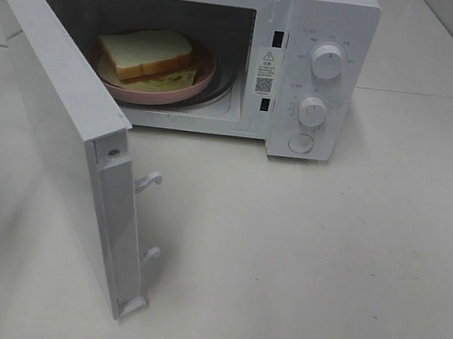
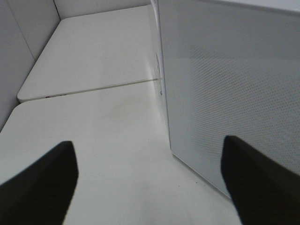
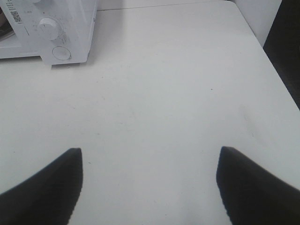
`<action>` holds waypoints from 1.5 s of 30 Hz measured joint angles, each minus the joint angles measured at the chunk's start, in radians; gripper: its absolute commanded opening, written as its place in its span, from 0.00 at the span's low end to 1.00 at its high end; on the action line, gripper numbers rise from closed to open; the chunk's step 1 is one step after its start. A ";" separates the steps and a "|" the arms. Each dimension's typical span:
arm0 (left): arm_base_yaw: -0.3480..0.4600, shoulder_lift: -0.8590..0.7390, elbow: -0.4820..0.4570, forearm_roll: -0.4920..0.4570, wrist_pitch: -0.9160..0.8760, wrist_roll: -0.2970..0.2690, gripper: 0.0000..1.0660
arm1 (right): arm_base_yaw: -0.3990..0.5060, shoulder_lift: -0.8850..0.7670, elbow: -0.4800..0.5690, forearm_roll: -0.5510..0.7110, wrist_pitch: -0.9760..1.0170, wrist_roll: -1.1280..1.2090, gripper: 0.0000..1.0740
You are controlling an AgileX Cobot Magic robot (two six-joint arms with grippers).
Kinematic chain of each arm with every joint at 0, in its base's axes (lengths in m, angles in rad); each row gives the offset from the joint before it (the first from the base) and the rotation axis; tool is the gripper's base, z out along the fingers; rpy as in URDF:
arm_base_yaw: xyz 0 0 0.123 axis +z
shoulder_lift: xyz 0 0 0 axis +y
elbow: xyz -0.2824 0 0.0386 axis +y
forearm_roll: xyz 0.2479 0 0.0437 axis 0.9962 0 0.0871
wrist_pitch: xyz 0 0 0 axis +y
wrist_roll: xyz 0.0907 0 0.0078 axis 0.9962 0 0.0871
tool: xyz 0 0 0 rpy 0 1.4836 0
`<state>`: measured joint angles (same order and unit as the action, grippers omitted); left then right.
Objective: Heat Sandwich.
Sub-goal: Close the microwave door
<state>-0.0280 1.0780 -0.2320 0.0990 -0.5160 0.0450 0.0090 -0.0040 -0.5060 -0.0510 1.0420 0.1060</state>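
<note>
The sandwich (image 1: pixel 146 52), white bread with tan crust, lies on a pink plate (image 1: pixel 170 91) inside the white microwave (image 1: pixel 328 32). The microwave door (image 1: pixel 58 114) stands swung wide open toward the front left. Neither gripper shows in the exterior high view. In the left wrist view my left gripper (image 2: pixel 150 187) is open with nothing between its fingers, well above the table beside the door's dotted panel (image 2: pixel 225 84). My right gripper (image 3: pixel 150 187) is open over bare table, well away from the microwave's control side (image 3: pixel 56 28).
Two round knobs (image 1: pixel 328 61) (image 1: pixel 312 110) and a round button (image 1: pixel 301 143) sit on the microwave's right panel. Latch hooks (image 1: pixel 150 180) stick out of the door's edge. The white table (image 1: pixel 323 257) stretches in front and to the right. A tiled wall rises behind.
</note>
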 measured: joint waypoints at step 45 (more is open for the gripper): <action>-0.223 0.278 -0.082 0.447 -0.265 -0.286 0.00 | 0.000 0.000 0.000 0.000 0.000 0.000 0.71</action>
<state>-0.2510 1.3560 -0.3140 0.5460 -0.7810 -0.2410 0.0090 -0.0040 -0.5060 -0.0510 1.0420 0.1060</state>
